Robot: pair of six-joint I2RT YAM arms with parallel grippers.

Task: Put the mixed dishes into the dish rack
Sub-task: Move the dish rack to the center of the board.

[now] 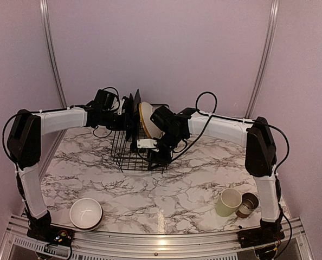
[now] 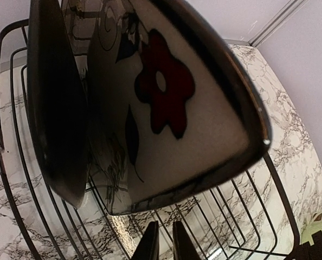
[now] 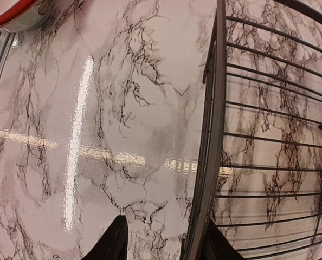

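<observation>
The black wire dish rack stands mid-table. Two black square plates stand upright in it; in the left wrist view one shows a red flower and the other stands to its left. A white dish with a yellow rim leans to the right of them. My left gripper is shut and empty, just below the flowered plate over the rack floor. My right gripper is open, its fingers either side of the rack's front rim wire. The white bowl, pale green mug and grey-brown cup stand on the table.
The bowl sits front left near the left arm's base; its edge shows reddish in the right wrist view. Mug and cup stand front right beside the right arm's base. The mug also shows in the left wrist view. A metal rail runs along the near edge.
</observation>
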